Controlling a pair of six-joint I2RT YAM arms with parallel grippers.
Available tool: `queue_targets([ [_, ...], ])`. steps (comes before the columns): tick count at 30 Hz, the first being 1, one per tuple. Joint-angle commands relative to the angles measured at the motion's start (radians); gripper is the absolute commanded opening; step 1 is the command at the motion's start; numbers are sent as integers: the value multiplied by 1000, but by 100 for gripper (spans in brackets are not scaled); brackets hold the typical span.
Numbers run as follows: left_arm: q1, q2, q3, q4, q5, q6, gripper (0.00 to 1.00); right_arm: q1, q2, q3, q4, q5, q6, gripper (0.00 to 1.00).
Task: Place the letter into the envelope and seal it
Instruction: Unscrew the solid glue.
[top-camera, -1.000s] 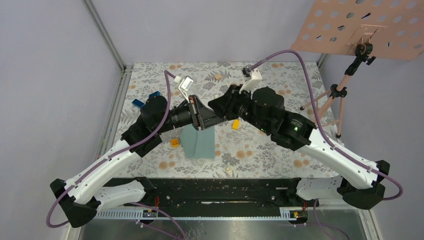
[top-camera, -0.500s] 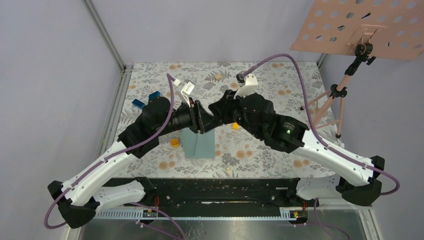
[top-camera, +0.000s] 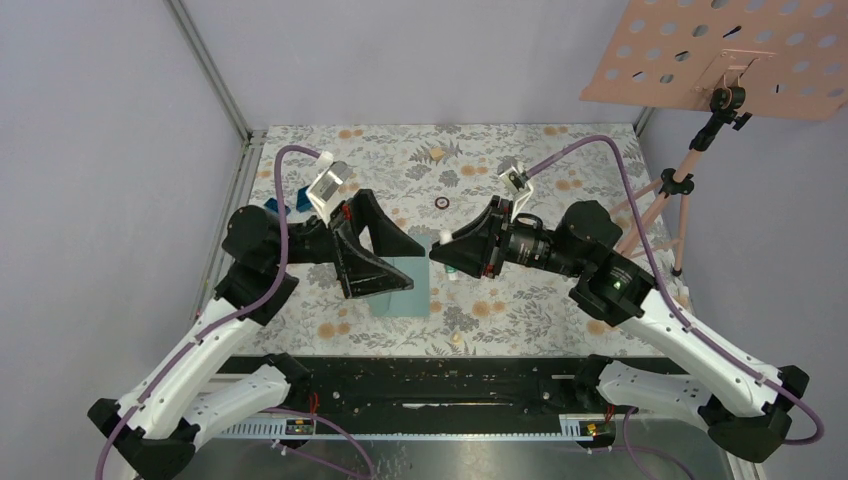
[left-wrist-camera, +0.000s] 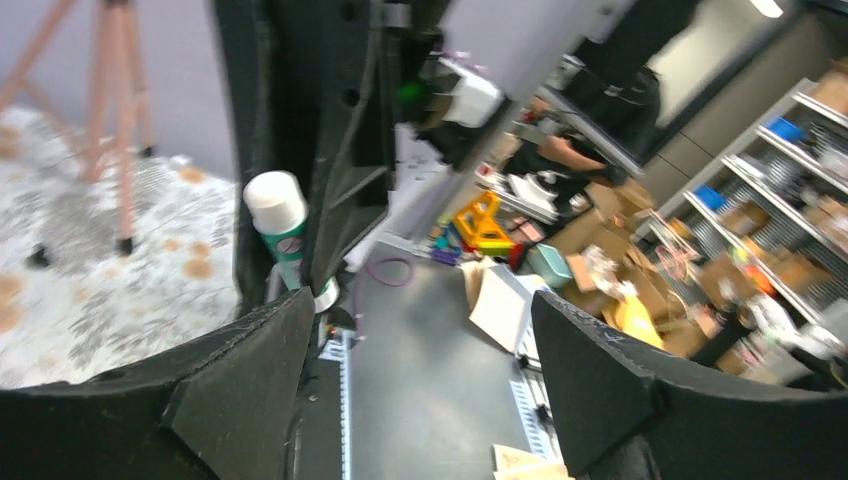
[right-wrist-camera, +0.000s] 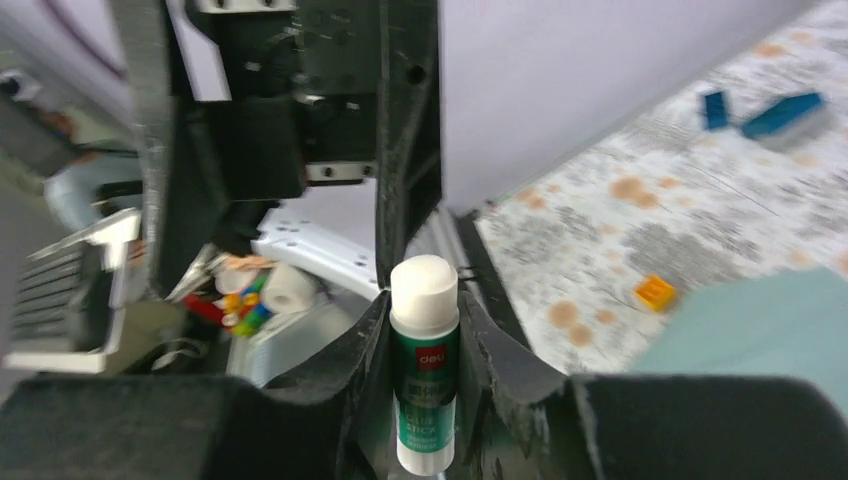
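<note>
Teal-grey paper on a floral worktop (top-camera: 520, 300): from above, the envelope (top-camera: 405, 303) lies flat, just left of the glue stick (top-camera: 447, 240) and nearer the arm bases. The left gripper (top-camera: 417, 270), spread wide, covers its far edge, so its long axis cannot be told. The left wrist view shows the spread fingers (left-wrist-camera: 250, 380) holding nothing, the glue stick beyond them. In the right wrist view, the right gripper (right-wrist-camera: 424, 320) pinches the glue stick, an envelope corner to its right.
</note>
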Motion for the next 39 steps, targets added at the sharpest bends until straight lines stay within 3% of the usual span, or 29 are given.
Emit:
queue_targets([
  [1,5,39,-92,620,199,-374,80,-27,16,-51,363,-277,151,0],
  [6,6,71,-129,873,188,-521,80,-38,72,-60,598,-298,264,0],
  [13,7,96,-128,860,202,-517,75,-48,147,-26,796,-310,374,0],
  [17,18,97,-139,846,196,-515,73,-48,145,-22,779,-299,358,0],
  [21,58,76,-144,806,166,-499,70,-48,97,-19,621,-228,244,0],
  [24,83,53,-136,663,134,-412,69,-48,46,-12,481,-158,147,0],
  [27,84,59,-126,586,133,-375,69,-48,32,4,453,-159,125,0],
  [29,83,84,-136,683,141,-454,70,-47,53,18,474,-192,146,0],
  [36,79,234,-173,1305,138,-884,71,-47,159,31,711,-278,316,0],
  [39,64,274,-170,1359,141,-934,70,-47,196,26,786,-283,362,0],
])
